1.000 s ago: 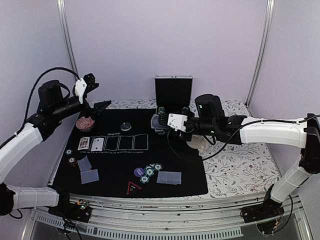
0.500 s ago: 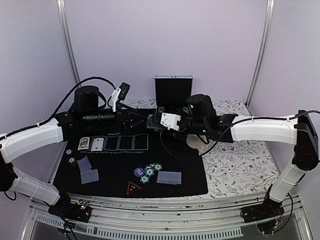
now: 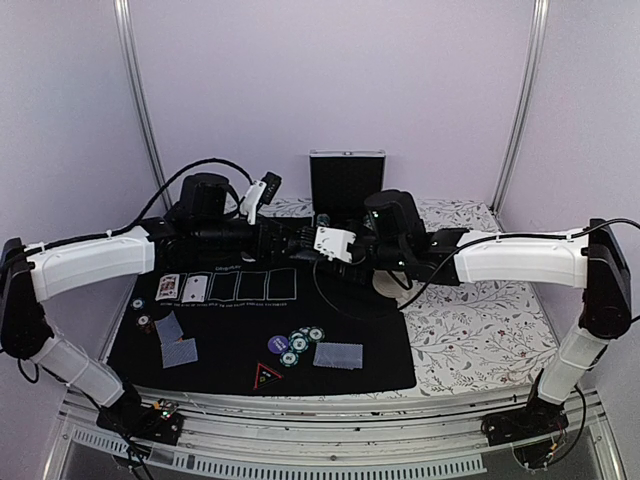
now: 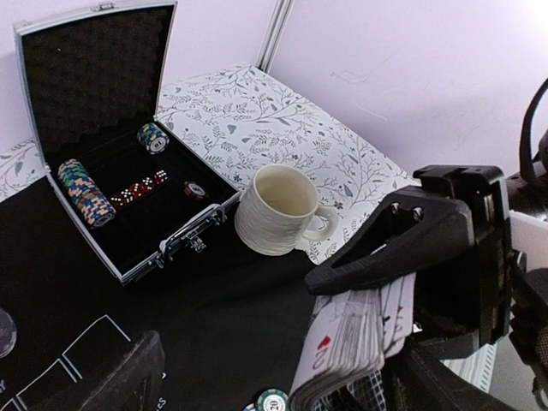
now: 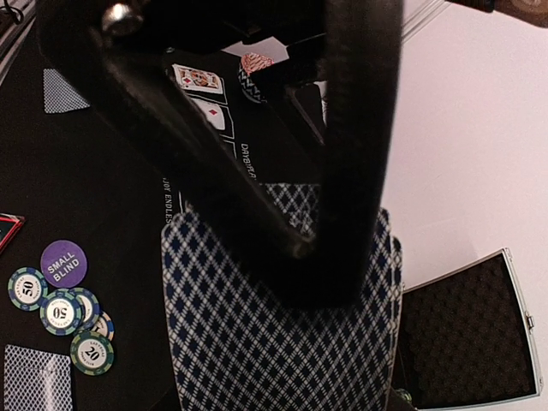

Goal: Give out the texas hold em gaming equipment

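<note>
Directly ahead of the left pincer [image 3: 285, 238], whose jaws stand wide apart, hangs the tilted card deck [image 4: 347, 342]. The right pincer [image 5: 330, 265] is clamped on that deck.

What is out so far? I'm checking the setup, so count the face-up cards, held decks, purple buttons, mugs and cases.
Face-up cards: 2
Deck of cards, held in the right claw: 1
Purple button: 1
Cream mug: 1
Open case: 1
Total: 6
</note>
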`<state>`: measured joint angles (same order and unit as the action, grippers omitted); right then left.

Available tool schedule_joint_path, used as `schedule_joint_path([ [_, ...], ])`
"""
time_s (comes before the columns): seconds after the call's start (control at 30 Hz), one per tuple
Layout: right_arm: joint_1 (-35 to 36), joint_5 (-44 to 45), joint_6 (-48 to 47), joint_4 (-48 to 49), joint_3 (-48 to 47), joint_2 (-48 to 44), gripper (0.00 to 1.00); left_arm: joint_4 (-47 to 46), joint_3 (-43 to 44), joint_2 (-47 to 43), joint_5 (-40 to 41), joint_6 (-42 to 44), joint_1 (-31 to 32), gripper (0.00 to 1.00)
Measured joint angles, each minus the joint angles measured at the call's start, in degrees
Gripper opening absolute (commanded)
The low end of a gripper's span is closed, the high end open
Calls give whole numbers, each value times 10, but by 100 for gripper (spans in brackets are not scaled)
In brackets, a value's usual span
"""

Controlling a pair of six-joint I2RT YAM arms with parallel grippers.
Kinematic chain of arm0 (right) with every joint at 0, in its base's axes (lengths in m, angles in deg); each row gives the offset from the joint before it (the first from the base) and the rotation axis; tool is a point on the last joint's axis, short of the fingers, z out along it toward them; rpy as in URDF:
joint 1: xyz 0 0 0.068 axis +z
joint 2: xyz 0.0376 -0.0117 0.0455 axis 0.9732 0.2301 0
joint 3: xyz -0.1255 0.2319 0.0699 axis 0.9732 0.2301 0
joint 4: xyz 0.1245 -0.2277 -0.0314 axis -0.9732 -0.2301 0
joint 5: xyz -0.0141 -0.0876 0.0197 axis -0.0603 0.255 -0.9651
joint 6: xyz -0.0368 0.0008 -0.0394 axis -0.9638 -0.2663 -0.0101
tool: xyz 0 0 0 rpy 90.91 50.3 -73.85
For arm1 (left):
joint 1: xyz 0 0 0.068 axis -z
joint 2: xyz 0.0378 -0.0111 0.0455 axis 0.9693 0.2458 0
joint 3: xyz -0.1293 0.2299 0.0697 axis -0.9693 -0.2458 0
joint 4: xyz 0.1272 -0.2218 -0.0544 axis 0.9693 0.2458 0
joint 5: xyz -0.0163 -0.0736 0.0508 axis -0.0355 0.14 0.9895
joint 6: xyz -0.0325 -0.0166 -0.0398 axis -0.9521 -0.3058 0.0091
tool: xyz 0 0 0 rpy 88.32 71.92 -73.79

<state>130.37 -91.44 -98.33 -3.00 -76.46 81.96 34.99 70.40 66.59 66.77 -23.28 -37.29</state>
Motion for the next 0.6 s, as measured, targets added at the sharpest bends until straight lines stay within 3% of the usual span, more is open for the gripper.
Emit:
schedule_joint_path([
  [0.1, 1, 2, 0, -2, -1, 3, 42, 3, 16, 19, -7, -6, 0, 86],
  [0.4, 1, 5, 2, -8, -5, 4, 42, 50, 41, 26, -1, 10, 5, 59],
  [0.6, 1, 6, 2, -10, -6, 4, 42, 85, 51, 26, 12, 34, 6, 58],
])
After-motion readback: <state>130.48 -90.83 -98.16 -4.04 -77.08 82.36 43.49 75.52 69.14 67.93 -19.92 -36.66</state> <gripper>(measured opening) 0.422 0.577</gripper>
